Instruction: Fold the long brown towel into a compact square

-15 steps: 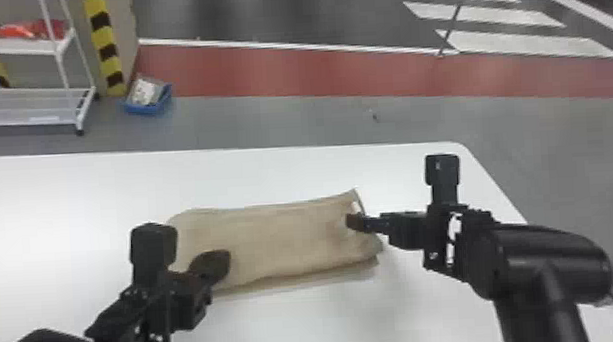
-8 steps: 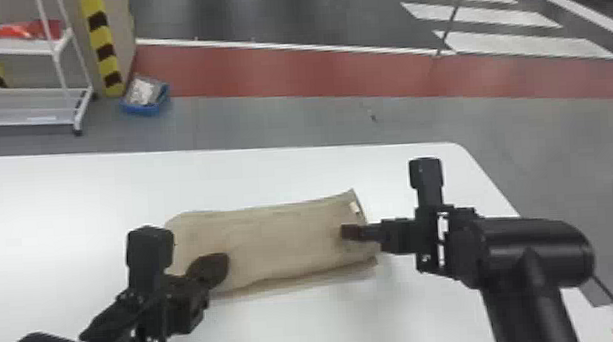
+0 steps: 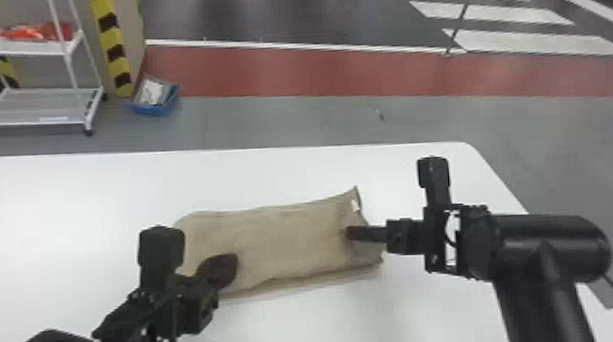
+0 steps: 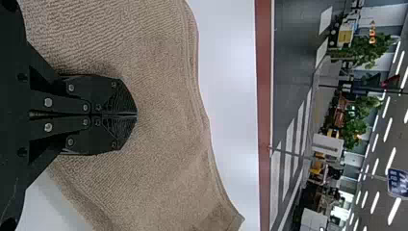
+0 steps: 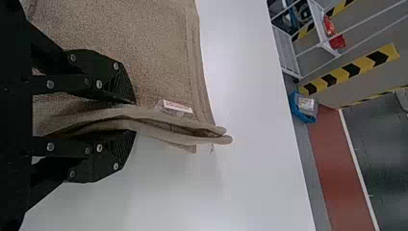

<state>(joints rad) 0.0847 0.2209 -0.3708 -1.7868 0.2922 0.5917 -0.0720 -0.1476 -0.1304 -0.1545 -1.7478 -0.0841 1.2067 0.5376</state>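
Note:
The brown towel (image 3: 284, 239) lies as a folded rectangle on the white table, its right corner slightly raised. My left gripper (image 3: 225, 271) is over its near-left part. In the left wrist view, the left gripper (image 4: 135, 115) has its fingers together against the towel (image 4: 163, 120), with no cloth visible between them. At the towel's right end is my right gripper (image 3: 351, 232). In the right wrist view, layered towel edge (image 5: 192, 126) fills the narrow gap of the right gripper (image 5: 134, 117), closing on it beside a small white label (image 5: 175, 107).
The white table (image 3: 96, 194) extends around the towel, with its rounded far-right corner beyond the right arm. Past it on the floor stand a white wheeled rack (image 3: 37, 122) and a blue bin (image 3: 154, 108).
My right gripper has shifted left and slightly nearer over the towel's right end, where the cloth now dips around its fingers. My left gripper has barely moved.

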